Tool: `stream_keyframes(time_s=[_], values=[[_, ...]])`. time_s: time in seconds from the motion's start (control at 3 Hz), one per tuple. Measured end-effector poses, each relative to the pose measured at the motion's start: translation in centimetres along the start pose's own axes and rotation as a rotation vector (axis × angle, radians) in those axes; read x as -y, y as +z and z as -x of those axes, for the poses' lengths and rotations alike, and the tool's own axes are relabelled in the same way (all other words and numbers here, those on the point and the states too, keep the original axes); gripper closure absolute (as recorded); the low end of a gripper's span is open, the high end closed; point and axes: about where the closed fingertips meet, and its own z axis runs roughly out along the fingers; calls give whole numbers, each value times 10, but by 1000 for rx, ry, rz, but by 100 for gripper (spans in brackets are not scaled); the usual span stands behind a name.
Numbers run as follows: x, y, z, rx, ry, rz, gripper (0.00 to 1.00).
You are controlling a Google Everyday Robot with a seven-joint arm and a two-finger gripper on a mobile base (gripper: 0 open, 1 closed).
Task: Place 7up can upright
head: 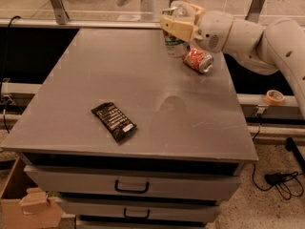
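My gripper (175, 27) is at the back right of the grey table (133, 94), shut on the 7up can (174, 46). The can is silvery-white with green markings and hangs nearly upright below the cream fingers (177, 26), its base clear of the table top. The can's upper part is partly hidden by the gripper. My white arm (248, 37) reaches in from the right.
A dented red-orange can (198, 59) lies on its side just right of the 7up can. A black snack bar wrapper (113, 121) lies near the front left. A tape roll (275, 97) sits on a ledge at the right. Drawers (131, 187) are below the table front.
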Motion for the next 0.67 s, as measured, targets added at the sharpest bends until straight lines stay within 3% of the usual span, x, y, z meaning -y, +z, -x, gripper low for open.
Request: stream_keyframes(time_s=[0.33,0.67], values=[[-9,5,9,25,-37,17,100],[-9,5,9,23,-34,17,100]])
